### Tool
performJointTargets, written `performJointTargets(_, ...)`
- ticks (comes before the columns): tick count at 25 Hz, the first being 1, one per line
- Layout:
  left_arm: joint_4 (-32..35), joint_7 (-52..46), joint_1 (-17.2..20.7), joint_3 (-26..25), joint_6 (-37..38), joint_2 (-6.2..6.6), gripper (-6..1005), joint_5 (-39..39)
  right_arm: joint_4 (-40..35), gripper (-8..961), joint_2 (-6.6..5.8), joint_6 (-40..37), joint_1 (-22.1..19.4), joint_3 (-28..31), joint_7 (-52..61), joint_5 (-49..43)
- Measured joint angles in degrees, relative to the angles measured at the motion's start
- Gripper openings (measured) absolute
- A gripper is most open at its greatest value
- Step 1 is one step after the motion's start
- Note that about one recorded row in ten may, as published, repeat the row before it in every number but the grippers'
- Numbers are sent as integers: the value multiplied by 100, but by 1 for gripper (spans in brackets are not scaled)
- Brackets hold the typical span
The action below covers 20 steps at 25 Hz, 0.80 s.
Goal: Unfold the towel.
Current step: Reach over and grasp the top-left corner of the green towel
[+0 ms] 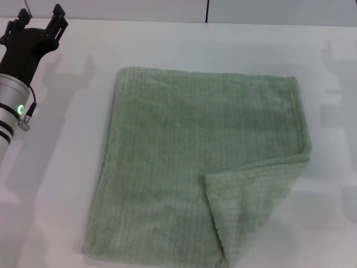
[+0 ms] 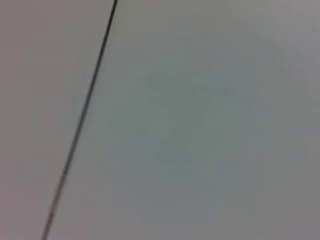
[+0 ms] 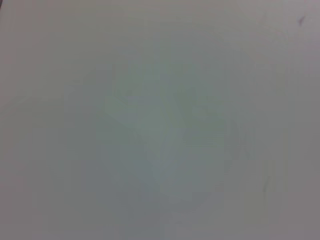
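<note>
The pale sage-green towel [image 1: 184, 151] lies flat on the white table [image 1: 61, 184] in the head view, filling the middle. Its near right corner is folded back over the cloth as a triangular flap [image 1: 251, 206]. The towel's near edge runs out of the picture at the bottom. My left gripper [image 1: 40, 21] hovers at the far left corner of the table, well clear of the towel, open with nothing between its fingers. The right gripper does not show in any view. Both wrist views show only bare white surface.
A dark seam [image 1: 207, 10] crosses the far edge of the table, and a thin dark line [image 2: 82, 115] runs through the left wrist view. Shadows of an arm fall on the table at the far right [image 1: 334, 84].
</note>
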Motion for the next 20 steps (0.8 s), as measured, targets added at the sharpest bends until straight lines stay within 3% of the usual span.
performJointTargets(7, 707, -1747, 89, 81, 68, 25, 734, 1208, 6, 672, -3, 10, 2, 0, 0, -22)
performJointTargets(10, 1284, -2713, 207, 573, 254, 27, 731, 1552, 27, 672, -6, 62, -10, 0, 0, -22)
performJointTargets(11, 1284, -2713, 207, 573, 254, 27, 711, 1552, 27, 672, -6, 62, -10, 0, 0, -22)
performJointTargets(15, 1964, -3593, 420, 1345, 463, 26, 632, 1568, 38, 671, -8, 66, -13, 0, 0, -11)
performJointTargets(20, 2209, -3904, 494, 1548, 518, 21, 534, 1550, 35, 671, -8, 69, -12, 0, 0, -3)
